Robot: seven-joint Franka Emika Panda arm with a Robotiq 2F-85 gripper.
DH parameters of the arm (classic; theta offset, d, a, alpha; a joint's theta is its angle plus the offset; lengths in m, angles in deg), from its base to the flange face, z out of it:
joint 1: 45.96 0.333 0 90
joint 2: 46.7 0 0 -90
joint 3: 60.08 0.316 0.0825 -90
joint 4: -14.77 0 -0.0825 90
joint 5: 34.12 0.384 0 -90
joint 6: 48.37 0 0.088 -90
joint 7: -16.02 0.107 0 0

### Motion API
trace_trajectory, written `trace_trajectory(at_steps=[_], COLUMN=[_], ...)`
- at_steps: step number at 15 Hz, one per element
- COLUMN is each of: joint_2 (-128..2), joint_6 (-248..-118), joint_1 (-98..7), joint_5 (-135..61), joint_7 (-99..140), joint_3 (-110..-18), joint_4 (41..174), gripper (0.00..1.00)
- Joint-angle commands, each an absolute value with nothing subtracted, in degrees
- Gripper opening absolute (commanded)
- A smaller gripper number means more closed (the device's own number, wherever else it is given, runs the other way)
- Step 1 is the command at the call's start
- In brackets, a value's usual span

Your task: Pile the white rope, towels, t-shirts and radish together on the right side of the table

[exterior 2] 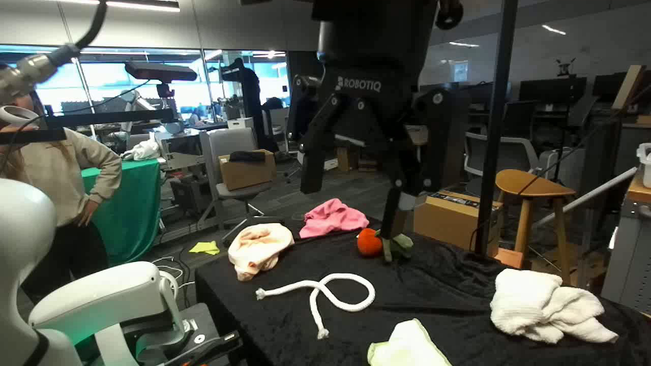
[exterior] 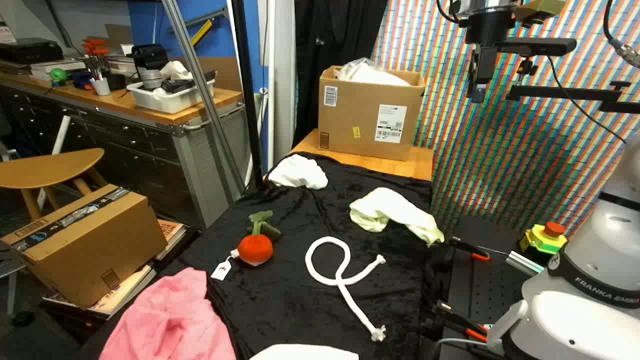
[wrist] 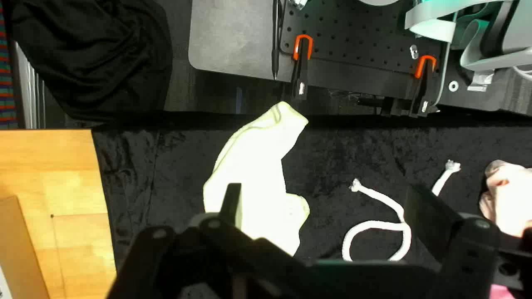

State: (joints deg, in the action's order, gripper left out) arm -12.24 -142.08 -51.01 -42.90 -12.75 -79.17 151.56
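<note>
See a black two-finger gripper [exterior 2: 351, 212] high over the black fabric table [exterior: 280, 305], spread wide, holding nothing. Find the looped white rope [exterior: 340, 280] below, near mid-table, with both ends toward the edge by the white robot [exterior: 580, 265]. Seems wise to grab it next: down, then a bit toward the table's end opposite the bare brown wood [wrist: 50, 174], turning to pinch across the slanting tail.

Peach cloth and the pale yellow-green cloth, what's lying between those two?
The white rope, loosely looped on the table. Both exterior views and the wrist view show it there.
</note>
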Motion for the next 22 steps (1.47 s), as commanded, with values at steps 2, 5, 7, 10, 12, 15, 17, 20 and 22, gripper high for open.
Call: trace_trajectory(at_steps=[2,5,7,10,12,15,17,20,22], joint_2=[-12.3,-12.3,-12.4,-13.1,-14.0,-15.9,-17.9,-21.9,-24.4], joint_6=[-142.1,-142.2,-142.8,-145.8,-148.2,-151.4,-153.9,-158.6,-161.9], joint_1=[-51.6,-51.6,-51.2,-50.1,-49.0,-47.1,-45.6,-43.5,-42.5], joint_5=[-42.6,-42.7,-42.7,-42.8,-42.4,-41.0,-39.3,-36.2,-34.3], joint_7=[-13.0,-12.8,-12.1,-9.8,-8.2,-5.9,-3.9,-0.1,1.7], joint_3=[-78.7,-78.6,-77.8,-74.9,-72.6,-69.5,-67.6,-64.7,-63.2], joint_4=[151.3,151.3,152.1,154.4,156.3,158.3,159.4,160.1,160.4], gripper=[1.00,1.00,1.00,1.00,1.00,1.00,1.00,1.00,1.00])
